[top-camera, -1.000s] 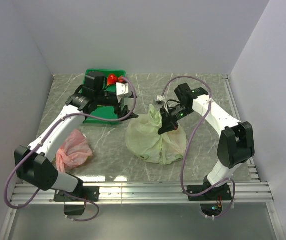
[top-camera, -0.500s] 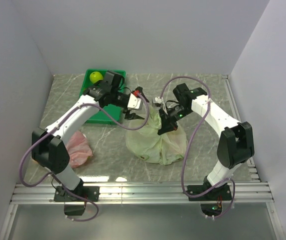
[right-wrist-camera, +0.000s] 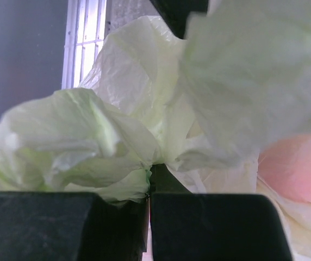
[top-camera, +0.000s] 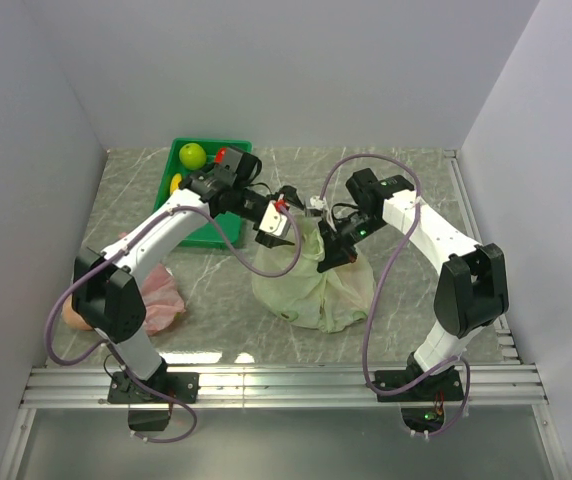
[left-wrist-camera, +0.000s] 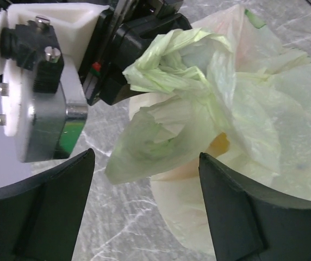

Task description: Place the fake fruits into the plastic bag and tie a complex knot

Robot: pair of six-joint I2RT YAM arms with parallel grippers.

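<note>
The pale green plastic bag point(top-camera: 311, 275) lies bulging in the middle of the table, its top bunched upward. My right gripper point(top-camera: 328, 255) is shut on a fold of the bag's top point(right-wrist-camera: 117, 163). A pink-orange peach point(right-wrist-camera: 297, 168) shows through the film. My left gripper point(top-camera: 291, 207) is open and empty, right at the left side of the bag's bunched top point(left-wrist-camera: 188, 98), with a finger on each side of the view. An orange-yellow fruit point(left-wrist-camera: 219, 144) shows inside the bag. A green apple point(top-camera: 192, 155), a small red fruit point(top-camera: 222, 155) and a yellow banana point(top-camera: 175, 183) lie in the green tray point(top-camera: 238, 148).
A crumpled pink plastic bag point(top-camera: 156, 300) lies at the left, beside the left arm's lower link. The green tray stands at the back left near the wall. The right gripper's body point(left-wrist-camera: 117, 60) is close in front of the left gripper. Cables loop off both arms.
My left arm has swung right from the green tray to the bag's top, uncovering the apple and the banana. The right gripper has kept its hold on the bag.
</note>
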